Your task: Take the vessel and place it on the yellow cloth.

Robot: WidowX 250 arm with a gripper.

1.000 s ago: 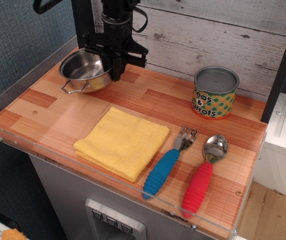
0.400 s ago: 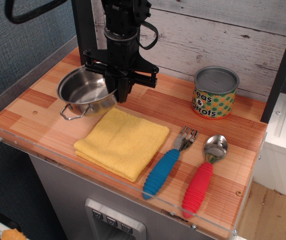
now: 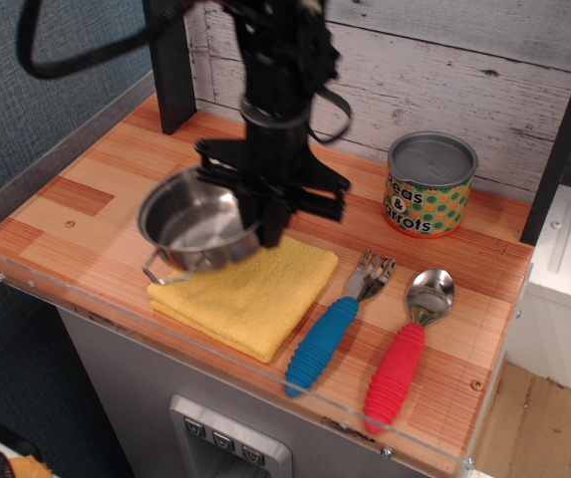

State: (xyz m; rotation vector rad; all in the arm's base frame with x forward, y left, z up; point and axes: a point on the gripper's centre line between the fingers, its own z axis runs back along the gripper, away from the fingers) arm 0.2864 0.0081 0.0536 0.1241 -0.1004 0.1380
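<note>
On my feed the stainless-steel pot (image 3: pixel 197 221) hangs just left of the gripper (image 3: pixel 273 221), tilted with its mouth facing up and toward me and one wire loop handle (image 3: pixel 155 269) pointing down-left. My gripper is clamped on the pot's right rim. Beneath both lies the yellow cloth (image 3: pixel 255 294), the pot over its left corner. Farther right I see the blue-handled fork (image 3: pixel 337 326), the red-handled spoon (image 3: pixel 405 349) and the peas & carrots can (image 3: pixel 428 185).

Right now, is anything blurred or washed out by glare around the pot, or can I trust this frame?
In the observation.image view, the vessel and gripper are slightly motion-blurred. The pot's steel shows bright reflections on rim and bowl, nothing blown out. The yellow cloth, can, fork and spoon look sharp under even light.
</note>
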